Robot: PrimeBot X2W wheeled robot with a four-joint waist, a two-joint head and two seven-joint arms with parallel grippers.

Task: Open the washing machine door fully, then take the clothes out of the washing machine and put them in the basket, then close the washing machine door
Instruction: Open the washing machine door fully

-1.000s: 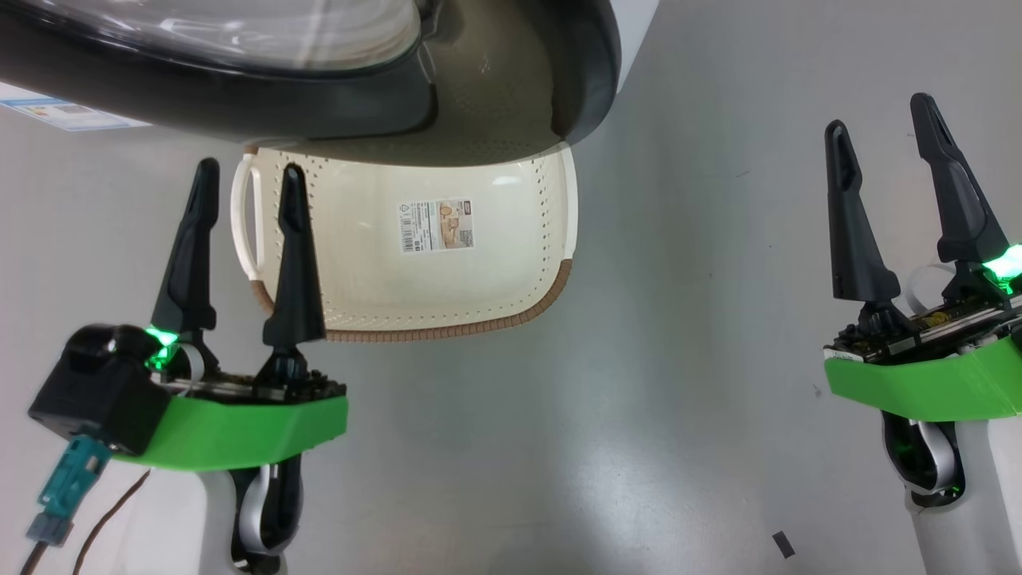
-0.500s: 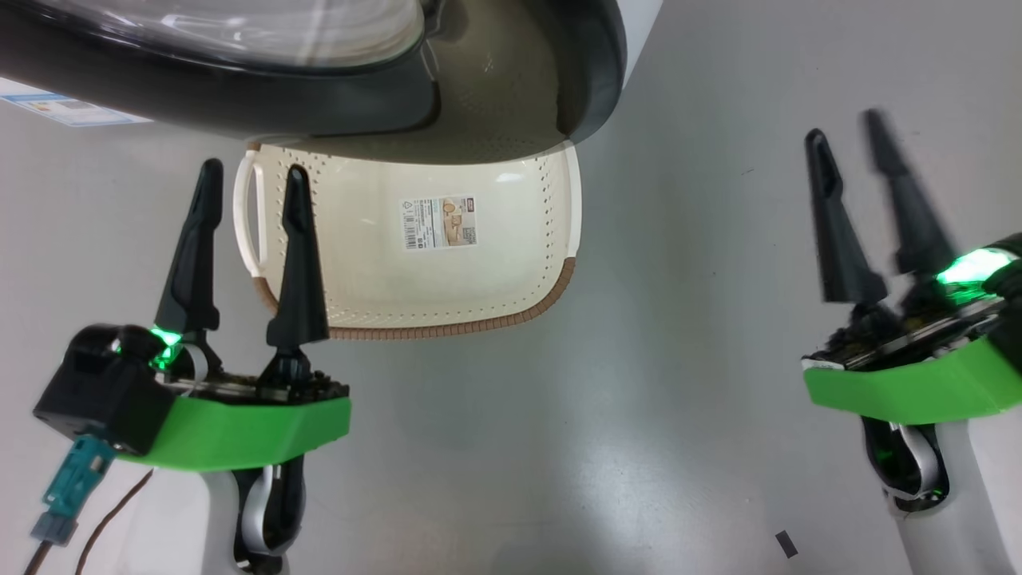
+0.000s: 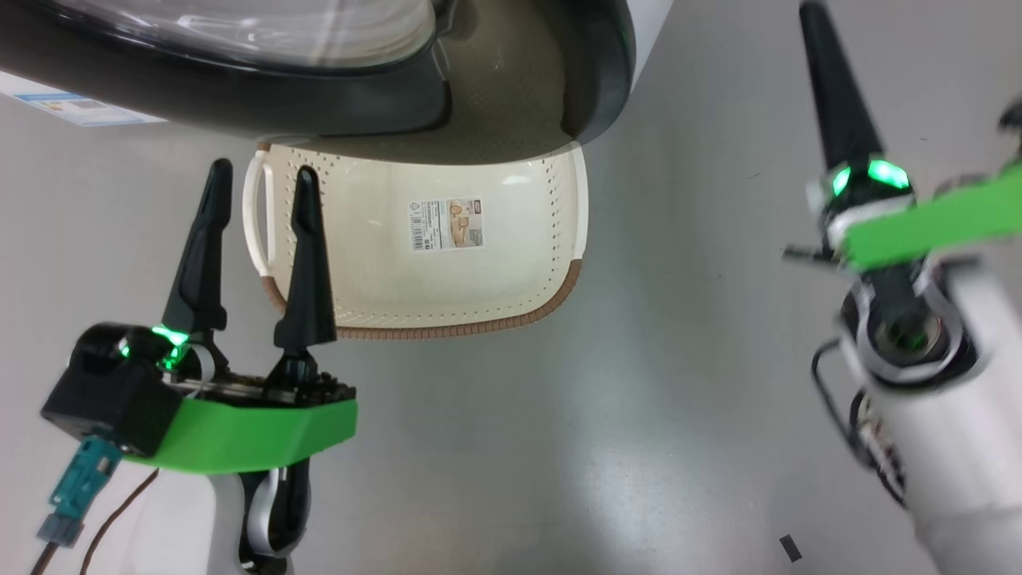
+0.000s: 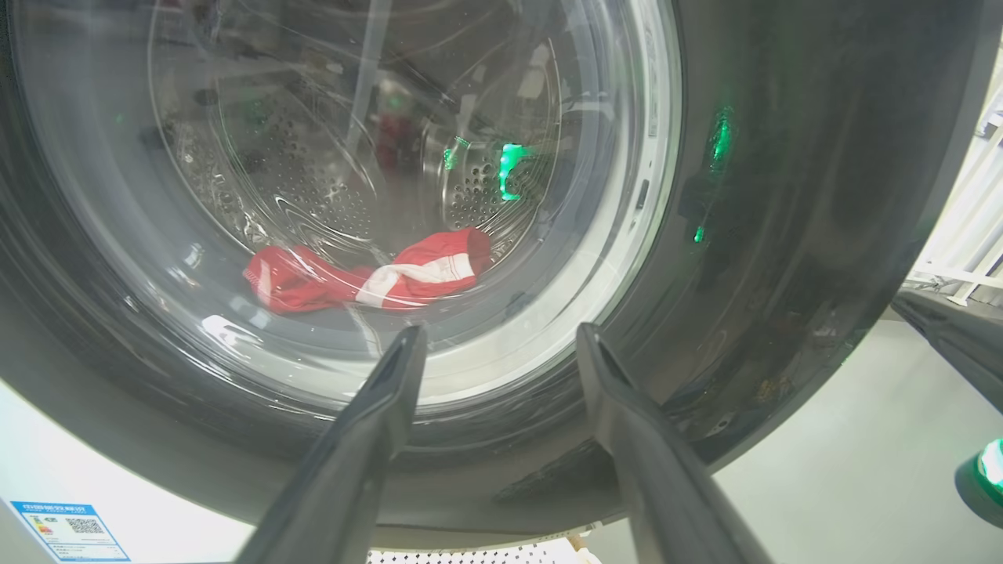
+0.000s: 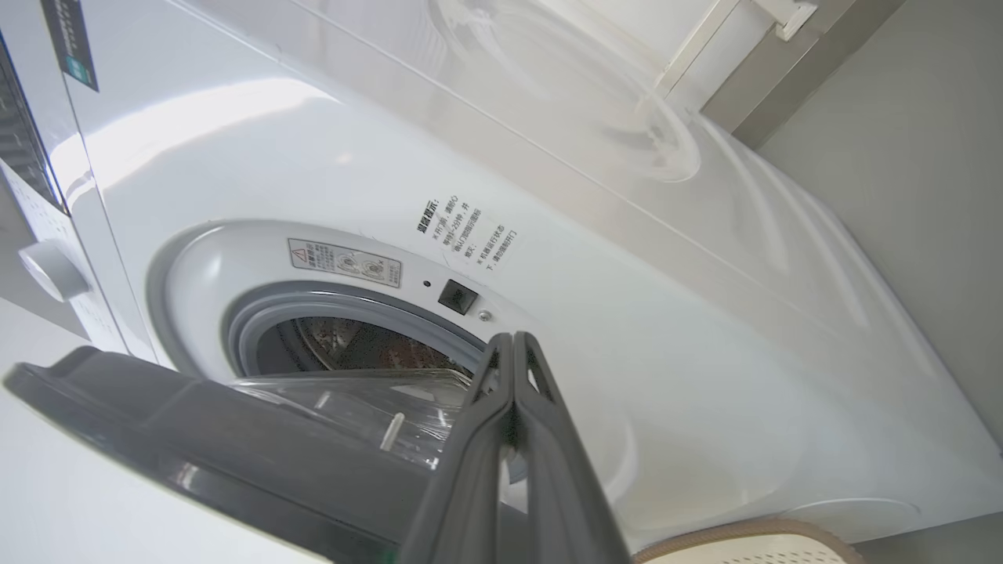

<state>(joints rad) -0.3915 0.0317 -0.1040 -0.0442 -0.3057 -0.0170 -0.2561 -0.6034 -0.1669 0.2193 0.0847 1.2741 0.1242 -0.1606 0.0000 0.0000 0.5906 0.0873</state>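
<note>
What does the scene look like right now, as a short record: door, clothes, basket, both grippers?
door: partly open, overhanging the far part of the basket
clothes: red with white, inside the washing machine, seen through the door glass
basket: on the floor, visible part holds nothing
left gripper: open, holding nothing, pointed at the door
right gripper: shut, holding nothing, raised by the door's edge

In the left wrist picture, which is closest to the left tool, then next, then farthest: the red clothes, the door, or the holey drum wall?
From the left tool:
1. washing machine door, right in front of it.
2. clothes, behind the door, lying low.
3. drum wall, at the very back.
</note>
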